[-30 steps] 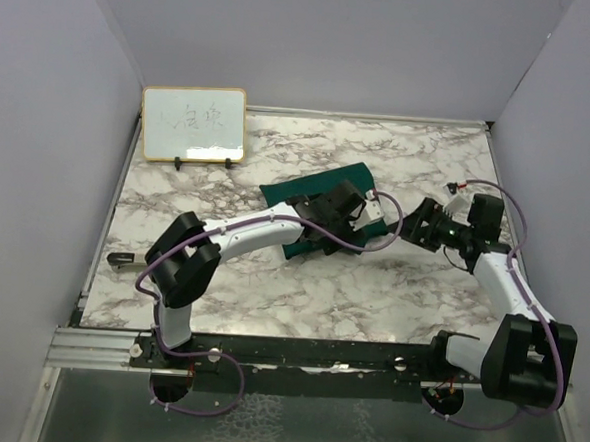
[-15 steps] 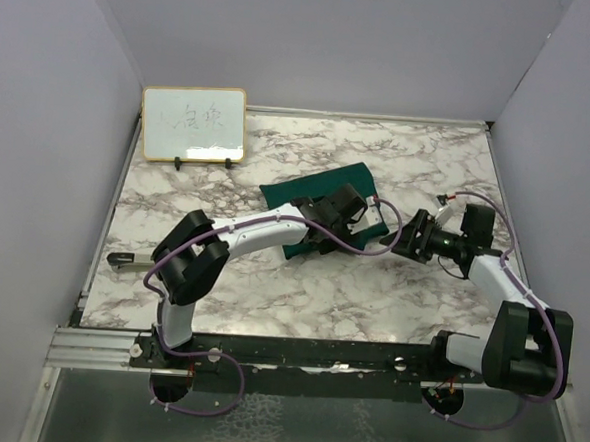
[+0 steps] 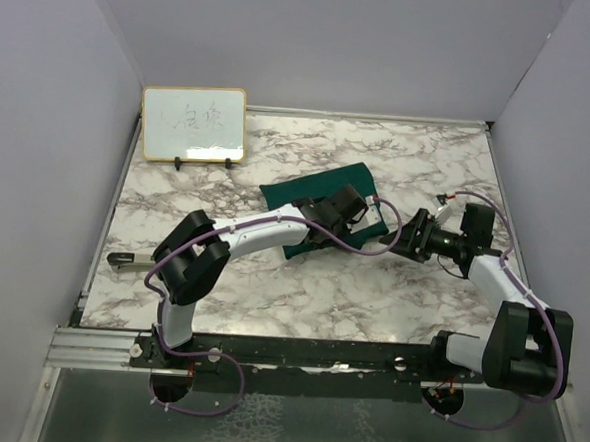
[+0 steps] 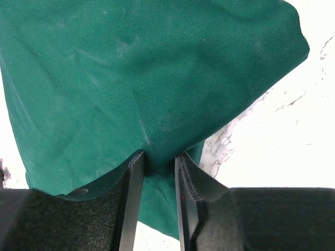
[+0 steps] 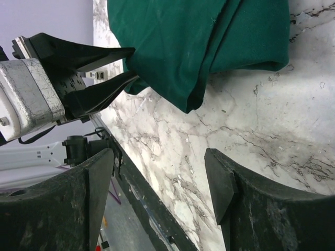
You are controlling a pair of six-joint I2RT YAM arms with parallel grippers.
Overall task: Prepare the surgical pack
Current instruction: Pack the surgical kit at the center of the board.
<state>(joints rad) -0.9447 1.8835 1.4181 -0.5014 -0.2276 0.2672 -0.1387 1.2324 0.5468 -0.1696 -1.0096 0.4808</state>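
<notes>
The surgical pack shows as a folded dark green drape [image 3: 302, 194] lying on the marble table [image 3: 271, 290] near its middle. No tray, instruments or gauze show. My left gripper [image 3: 363, 216] sits over the bundle's middle. In the left wrist view its fingers [image 4: 135, 178] pinch a raised fold of the drape [image 4: 157, 78] between them. From the right wrist view, the left gripper [image 5: 131, 63] bites the corner of the green cloth [image 5: 209, 36]. My right gripper [image 3: 402, 238] hovers low just right of the bundle, its jaws [image 5: 159, 172] open over bare marble.
A wood-framed whiteboard [image 3: 193, 124] stands at the back left. A small dark object [image 3: 122, 260] lies at the table's left edge. Purple walls close in the left, back and right sides, and a metal rail [image 3: 97, 344] runs along the near edge.
My left jaws have closed in on the fold of green cloth. My right arm has edged slightly left toward the bundle.
</notes>
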